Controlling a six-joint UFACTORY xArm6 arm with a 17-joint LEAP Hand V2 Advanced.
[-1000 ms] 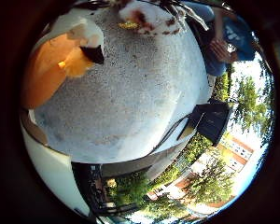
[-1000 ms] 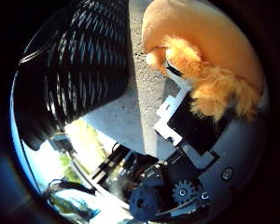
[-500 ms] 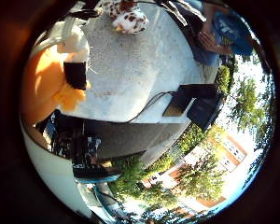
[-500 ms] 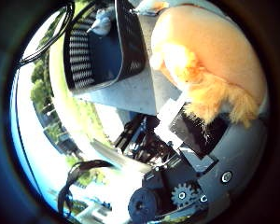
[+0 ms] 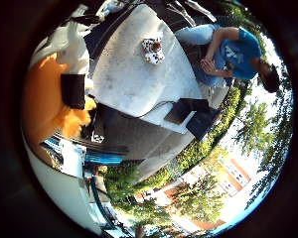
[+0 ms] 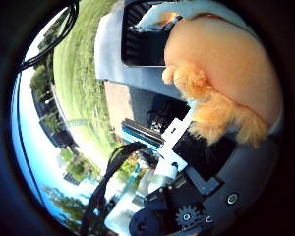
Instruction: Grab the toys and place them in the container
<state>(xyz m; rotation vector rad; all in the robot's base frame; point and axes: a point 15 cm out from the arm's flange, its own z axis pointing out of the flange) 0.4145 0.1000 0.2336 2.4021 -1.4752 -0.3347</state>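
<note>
The orange plush toy (image 6: 226, 73) fills much of the thumb-side view, pressed close against the palm, and its outline runs off the view's edge, so what kind of figure it is cannot be told. It is smooth, rounded fabric ending in a shaggy fringe of longer fur. The hand (image 6: 196, 157), of white and black blocky parts, has its fingers curled round the toy. The black slatted container (image 6: 147, 44) sits on the pale speckled table (image 5: 134, 84). A small spotted toy (image 5: 153, 49) lies on that table, well apart.
</note>
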